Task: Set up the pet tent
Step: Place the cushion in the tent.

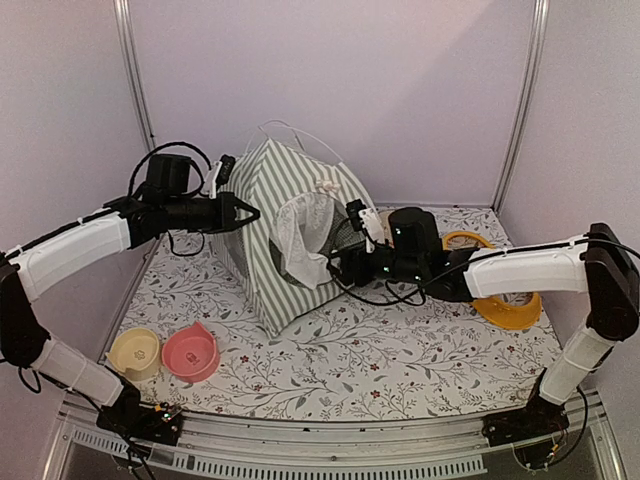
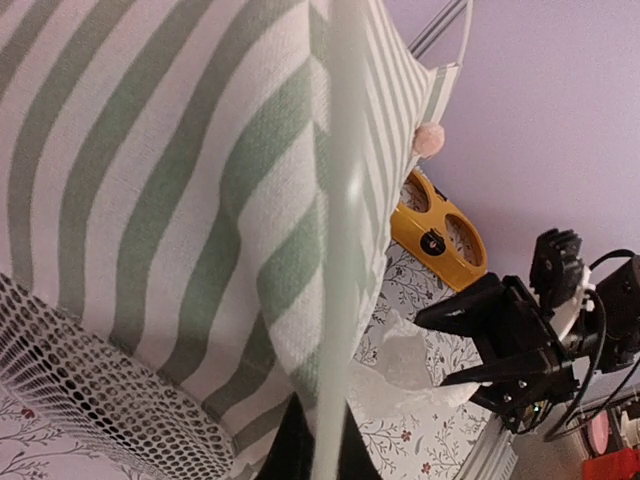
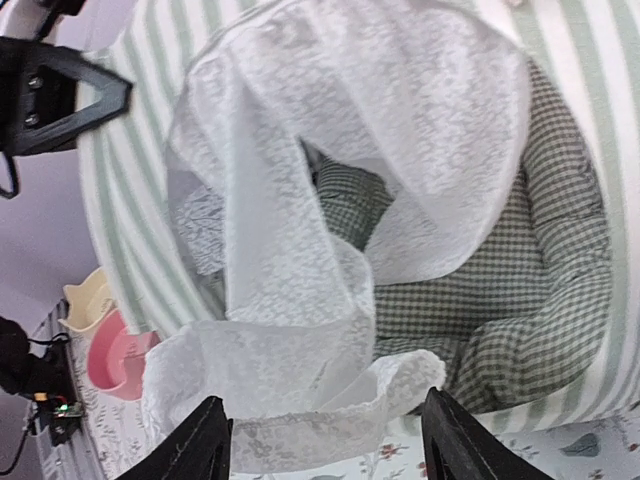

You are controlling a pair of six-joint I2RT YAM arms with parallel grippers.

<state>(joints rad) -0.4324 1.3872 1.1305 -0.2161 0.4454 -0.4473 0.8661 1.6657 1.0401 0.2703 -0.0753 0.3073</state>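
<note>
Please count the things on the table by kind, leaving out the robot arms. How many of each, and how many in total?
pet tent: 1
checked cushion, inside the tent: 1
bowls: 2, the yellow bowl and the pink bowl
orange feeder stand: 1
beige round plate: 1
Total: 6

I am holding the left arm (image 1: pixel 75 245) raised and extended inward, with the left gripper (image 1: pixel 243 213) clamped on the tent (image 1: pixel 270 200) edge. I am holding the right arm (image 1: pixel 520 270) raised and reaching leftward, with the right gripper (image 3: pixel 324 410) jaws standing wide apart.
</note>
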